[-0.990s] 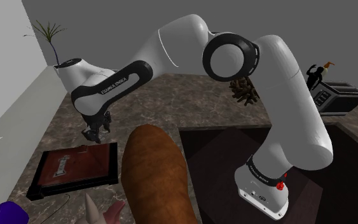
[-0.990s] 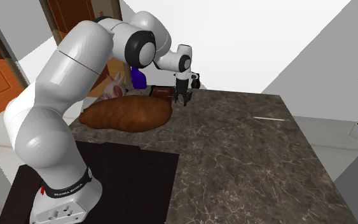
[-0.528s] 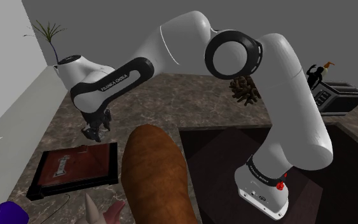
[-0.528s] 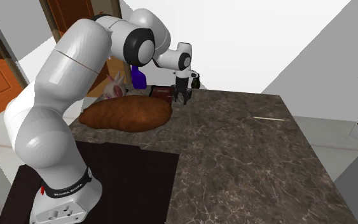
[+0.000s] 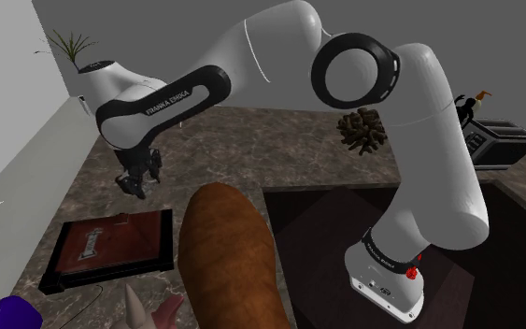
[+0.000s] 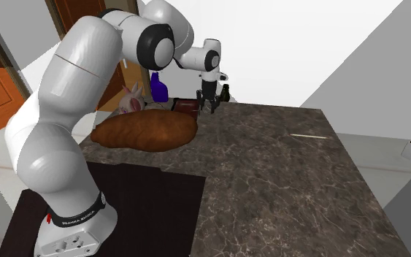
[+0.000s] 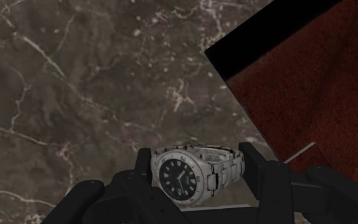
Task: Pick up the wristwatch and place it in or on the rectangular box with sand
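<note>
A silver wristwatch (image 7: pixel 193 175) with a dark dial sits clasped between my black fingers (image 7: pixel 269 172), lifted off the marble top. My gripper (image 5: pixel 138 182) hangs shut on it above the counter, just beyond the far edge of the flat rectangular box (image 5: pixel 111 245), which has a black rim and a dark red sandy fill. The box's corner (image 7: pixel 304 83) lies close beside the gripper. In the second exterior view the gripper (image 6: pixel 209 106) hovers next to the box (image 6: pixel 186 106).
A big brown bread loaf (image 5: pixel 228 257) lies beside the box. A purple object (image 6: pixel 159 90) and a rabbit figure (image 6: pixel 130 100) stand behind it. A pine cone (image 5: pixel 362 131), a black toaster (image 5: pixel 499 143) and a potted plant (image 5: pixel 74 51) are farther off. The marble counter (image 6: pixel 284 168) stretches wide.
The arm has risen, carrying the watch higher above the counter; the gripper has drifted slightly away from the box's far edge.
</note>
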Available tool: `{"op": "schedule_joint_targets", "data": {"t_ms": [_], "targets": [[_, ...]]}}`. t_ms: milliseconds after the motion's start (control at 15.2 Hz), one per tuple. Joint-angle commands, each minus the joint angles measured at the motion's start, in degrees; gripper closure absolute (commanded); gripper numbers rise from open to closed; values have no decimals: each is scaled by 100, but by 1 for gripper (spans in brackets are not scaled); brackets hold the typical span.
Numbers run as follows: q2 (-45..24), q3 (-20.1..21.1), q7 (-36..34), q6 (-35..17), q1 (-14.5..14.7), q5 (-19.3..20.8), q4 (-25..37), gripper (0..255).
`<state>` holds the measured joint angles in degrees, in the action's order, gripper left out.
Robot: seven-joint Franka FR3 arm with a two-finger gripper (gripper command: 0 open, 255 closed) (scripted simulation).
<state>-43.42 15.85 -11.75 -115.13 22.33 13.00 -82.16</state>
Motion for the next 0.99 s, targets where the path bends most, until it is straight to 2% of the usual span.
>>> {"op": "schedule_joint_targets", "data": {"t_ms": [0,726,924], "targets": [[60,14,12,114,0,-19,55,255],[450,87,76,697,-29,-124,257,255],[426,159,-247,698,235,-123,267,255]]}}
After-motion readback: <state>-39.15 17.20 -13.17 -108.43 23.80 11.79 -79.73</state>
